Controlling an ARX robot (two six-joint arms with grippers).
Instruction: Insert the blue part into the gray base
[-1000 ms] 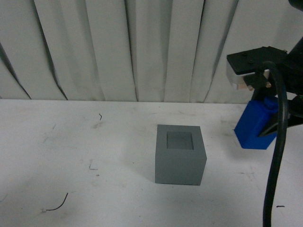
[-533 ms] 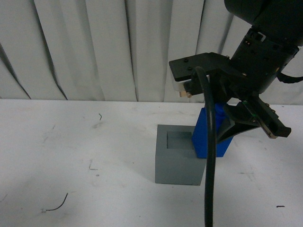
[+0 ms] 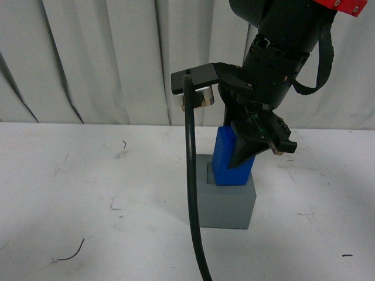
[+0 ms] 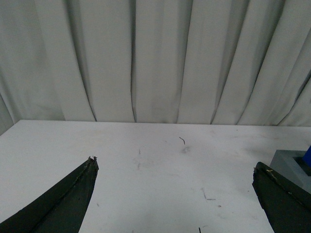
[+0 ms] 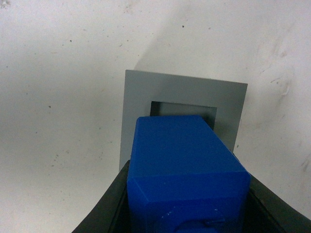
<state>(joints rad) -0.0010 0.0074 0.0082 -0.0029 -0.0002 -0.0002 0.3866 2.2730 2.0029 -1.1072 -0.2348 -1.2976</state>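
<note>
The right claw (image 3: 237, 157) is clamped on the blue part (image 3: 224, 153), which hangs tilted over the gray base (image 3: 225, 206), its lower end at the recess but not seated (lining up and pressing in remain, I judge). Half a second earlier it hung off the base's right edge. The left claw (image 4: 174, 164) stands apart, empty.

White table (image 3: 88, 199) lies open across the left half and the lower right of the front frame. At centre stands the gray base (image 3: 224, 205), its recess covered from above by the blue part (image 3: 225, 155) clamped in the right gripper (image 3: 239, 163). The arm fills the upper right, a black cable (image 3: 190, 187) hangs just left of the base, and a curtain (image 3: 88, 58) closes off the back.
</note>
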